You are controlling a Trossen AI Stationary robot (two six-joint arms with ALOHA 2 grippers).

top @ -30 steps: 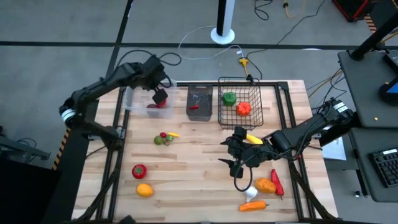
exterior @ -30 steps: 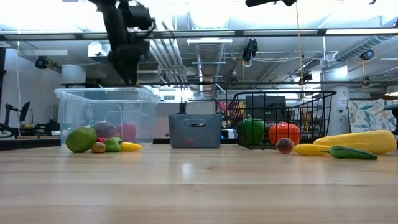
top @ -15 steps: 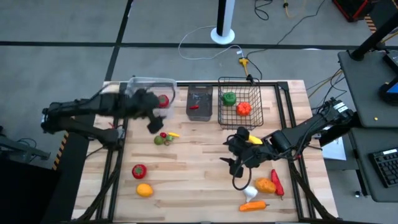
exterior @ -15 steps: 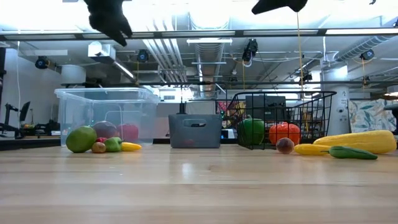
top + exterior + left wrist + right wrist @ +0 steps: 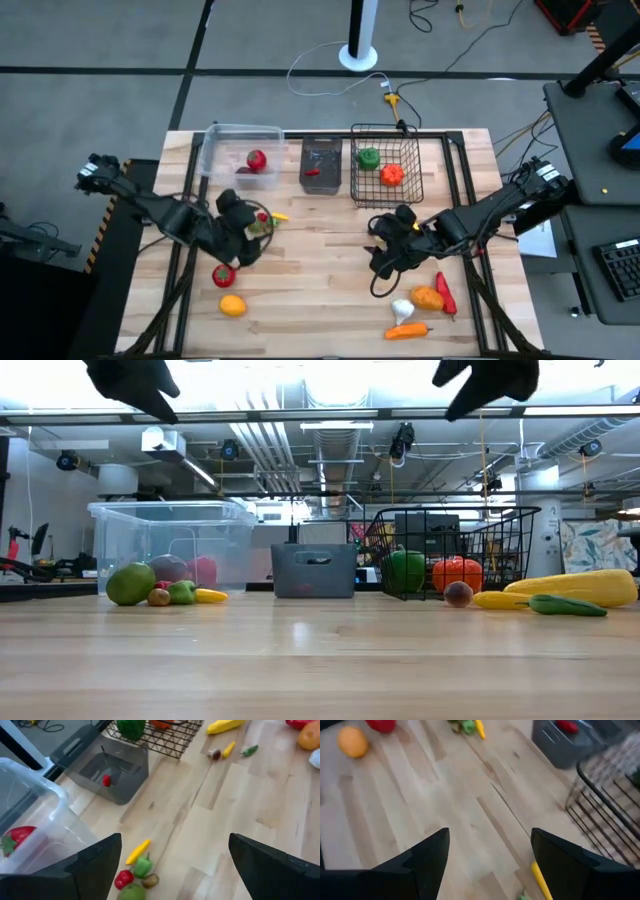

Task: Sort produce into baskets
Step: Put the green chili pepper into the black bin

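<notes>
My left gripper [image 5: 238, 245] hangs open and holds nothing. It is above the table, just left of a cluster of small produce [image 5: 137, 870], which is yellow, green, red and brown. A red pepper [image 5: 222, 274] and an orange [image 5: 232, 305] lie nearer the front. My right gripper [image 5: 385, 262] is open and holds nothing, right of the table's middle, with a yellow piece [image 5: 540, 879] below it. The clear tub [image 5: 240, 150] holds a red fruit [image 5: 257, 159]. The dark bin [image 5: 321, 165] holds a small red piece. The wire basket [image 5: 385, 165] holds a green pepper and an orange-red one.
A white garlic [image 5: 402, 310], an orange fruit [image 5: 427, 297], a red chili [image 5: 445, 295] and an orange carrot [image 5: 408, 330] lie near the front right. Bare wood lies between the two grippers. The three containers stand in a row along the far edge.
My left gripper has swung from above the clear tub toward the table's near edge. It now hangs beside the small produce cluster and is still open. My right gripper has turned about its wrist almost in place, and it now covers the yellow piece in the high view.
</notes>
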